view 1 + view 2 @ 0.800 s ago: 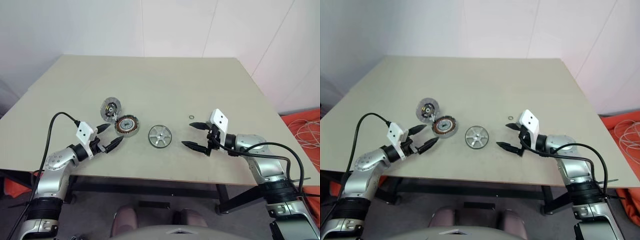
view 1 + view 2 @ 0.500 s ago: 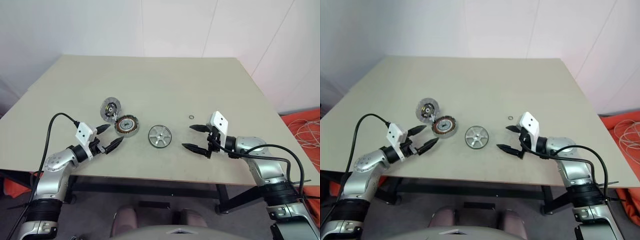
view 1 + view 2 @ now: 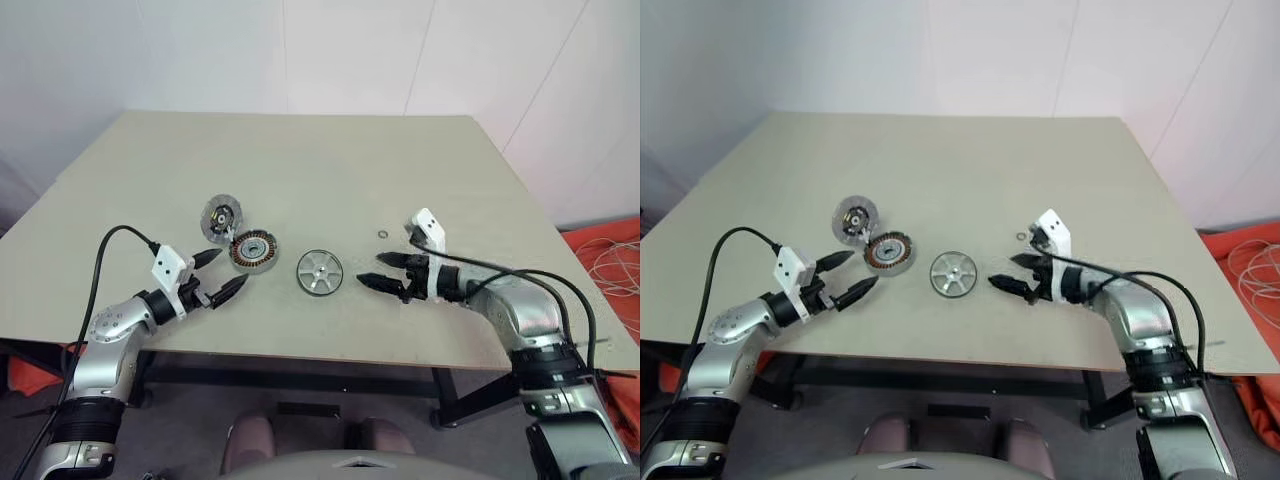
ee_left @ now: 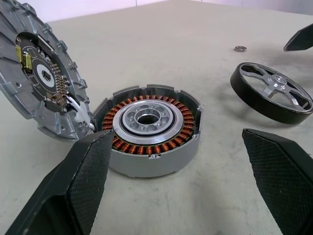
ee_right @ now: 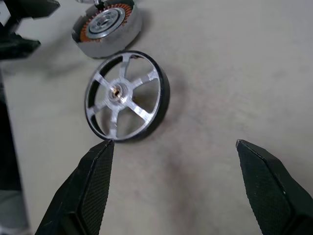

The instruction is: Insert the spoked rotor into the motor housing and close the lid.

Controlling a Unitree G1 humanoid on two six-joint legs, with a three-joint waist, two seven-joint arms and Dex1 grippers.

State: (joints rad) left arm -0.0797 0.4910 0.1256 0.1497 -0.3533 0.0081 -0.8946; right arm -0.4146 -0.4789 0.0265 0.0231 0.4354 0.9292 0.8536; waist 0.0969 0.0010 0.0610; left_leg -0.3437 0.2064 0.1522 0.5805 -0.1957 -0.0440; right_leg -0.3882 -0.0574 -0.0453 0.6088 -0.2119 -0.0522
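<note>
While the spoked rotor lay flat beside the motor housing, the right gripper stood nearer it, jaws wide and empty. The left gripper, equally wide, faced the housing instead.

On the desk: one spoked rotor; one motor housing left of the rotor; one lid joined to the housing; one small metal ring; two claws, left claw and right claw
</note>
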